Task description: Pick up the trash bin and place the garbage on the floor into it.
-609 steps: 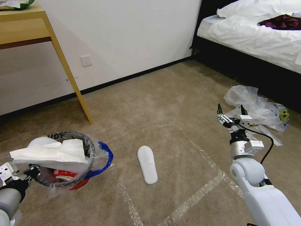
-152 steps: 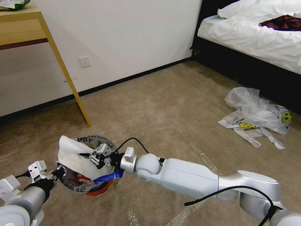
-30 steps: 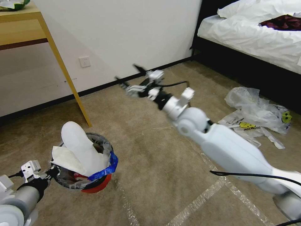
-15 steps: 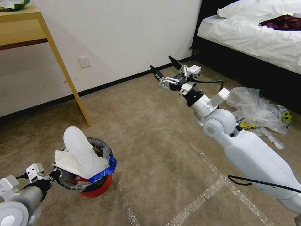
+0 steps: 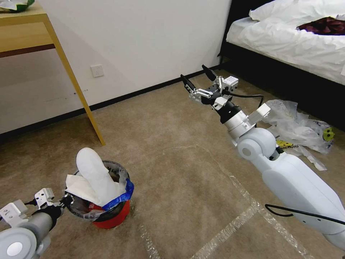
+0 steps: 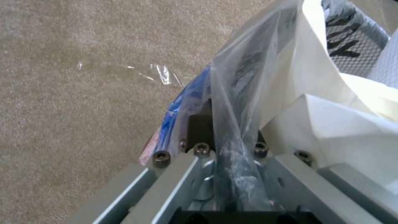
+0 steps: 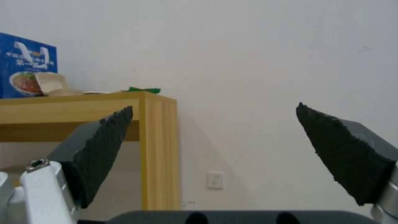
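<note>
Trash bin (image 5: 107, 212): small red bucket with blue band and clear printed liner, held low over the carpeted floor (image 5: 179, 172) at the robot's left, near the leg of the wooden worktop (image 5: 77, 84). Left claw (image 5: 63, 202): clamped on the bin's rim and liner, the plastic pinched between its fingers in the left wrist view, apparently to keep the bin carried and its mouth presented. Contents: a white slipper (image 5: 94, 172) stood on end, its upper half above the rim, with crumpled white paper (image 5: 81, 187) beside it; the bin looked nearly full, and the slipper seemed liable to tip out. Right claw (image 5: 199, 82): held high over open carpet and well apart from the bin, fingers spread wide and empty, pointed toward the wall. Remaining garbage: clear plastic bags (image 5: 298, 126) lay on the floor by the dark bed (image 5: 287, 75) base, behind the right arm. Clearance: broad bare carpet with tape lines (image 5: 230, 226) between bin and bags; bed edge hemmed the bags closely on the far side.
</note>
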Robot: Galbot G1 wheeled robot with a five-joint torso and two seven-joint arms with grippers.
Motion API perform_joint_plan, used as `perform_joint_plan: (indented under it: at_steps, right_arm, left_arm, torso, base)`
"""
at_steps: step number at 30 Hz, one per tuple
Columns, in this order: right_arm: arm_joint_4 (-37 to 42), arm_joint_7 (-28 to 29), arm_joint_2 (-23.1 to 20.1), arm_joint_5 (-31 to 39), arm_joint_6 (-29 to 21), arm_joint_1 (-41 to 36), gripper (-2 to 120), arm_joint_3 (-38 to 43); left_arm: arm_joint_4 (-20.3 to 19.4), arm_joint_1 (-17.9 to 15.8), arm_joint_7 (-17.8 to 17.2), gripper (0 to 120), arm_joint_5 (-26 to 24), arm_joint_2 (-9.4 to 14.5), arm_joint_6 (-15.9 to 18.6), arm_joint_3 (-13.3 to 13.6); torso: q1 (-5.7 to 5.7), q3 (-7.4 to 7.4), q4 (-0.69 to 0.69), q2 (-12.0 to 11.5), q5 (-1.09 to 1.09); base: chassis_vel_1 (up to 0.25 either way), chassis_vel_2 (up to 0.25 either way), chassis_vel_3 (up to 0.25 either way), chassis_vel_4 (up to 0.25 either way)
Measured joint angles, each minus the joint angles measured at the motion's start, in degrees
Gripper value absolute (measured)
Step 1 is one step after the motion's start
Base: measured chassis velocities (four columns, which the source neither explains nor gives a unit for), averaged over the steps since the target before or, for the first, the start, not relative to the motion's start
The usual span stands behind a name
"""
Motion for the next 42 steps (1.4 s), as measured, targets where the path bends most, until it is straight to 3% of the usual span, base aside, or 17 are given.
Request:
perform_joint_plan:
  at_steps: [11, 42]
  right_arm:
    - [0.0, 0.2, -0.5, 0.0, 0.1, -1.7, 100, 3.6]
    - [-0.8, -0.1, -0.7, -0.1, 1.0, -3.7, 100, 6.0]
  left_arm:
    - [1.3, -0.6, -0.1, 1, -0.2, 1.2, 0.0, 0.1]
    - [7.6, -2.1, 0.0, 1, 1.0, 0.7, 0.0, 2.4]
  torso:
    - [0.00, 0.00, 0.00, 0.0, 0.00]
    - [0.00, 0.00, 0.00, 0.0, 0.00]
  base:
    - [0.000, 0.000, 0.000, 0.000]
    - [0.000, 0.000, 0.000, 0.000]
